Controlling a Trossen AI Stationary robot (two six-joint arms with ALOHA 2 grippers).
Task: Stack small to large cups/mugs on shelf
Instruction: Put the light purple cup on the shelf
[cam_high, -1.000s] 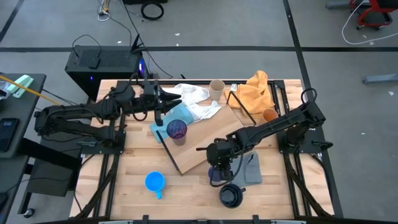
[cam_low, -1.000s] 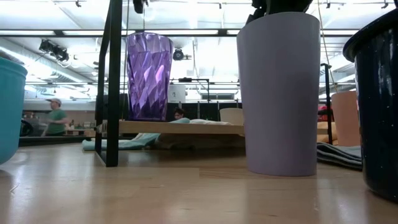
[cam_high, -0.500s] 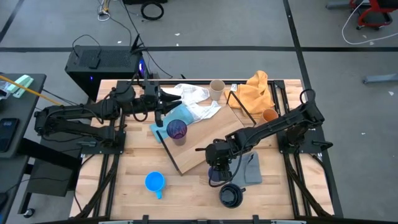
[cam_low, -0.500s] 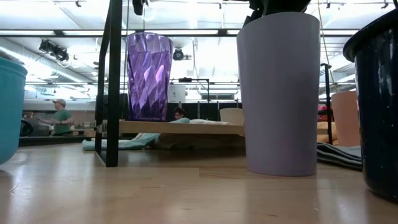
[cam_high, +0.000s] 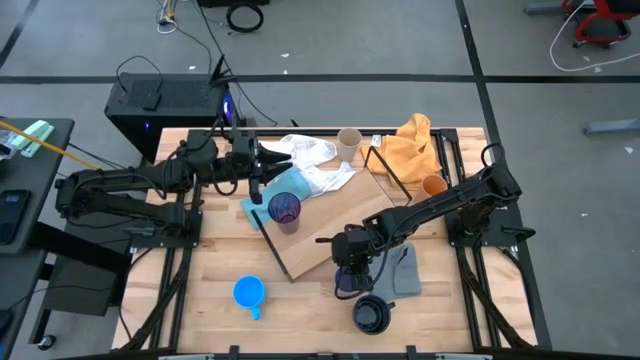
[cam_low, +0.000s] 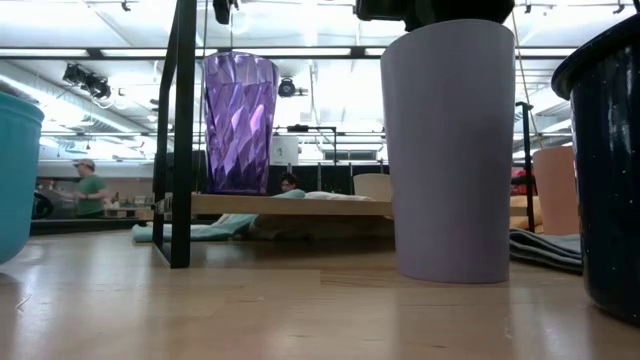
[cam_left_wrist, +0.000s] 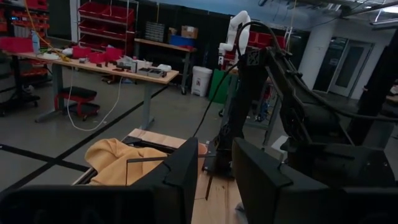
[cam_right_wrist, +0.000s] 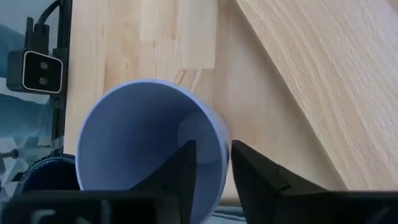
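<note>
Right gripper (cam_high: 349, 272) straddling lavender cup (cam_right_wrist: 149, 146) rim, jaws apart; left gripper (cam_high: 258, 168) at 11 o'clock, jaws apart.

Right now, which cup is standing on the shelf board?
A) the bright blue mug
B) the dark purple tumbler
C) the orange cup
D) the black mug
B: the dark purple tumbler stands upright on the shelf, while the right pincer is over the lavender cup on the tabletop beside the board.

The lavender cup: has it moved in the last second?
No. In the low view the lavender cup stands at the same spot on the tabletop, same gap from the black shelf leg.
</note>
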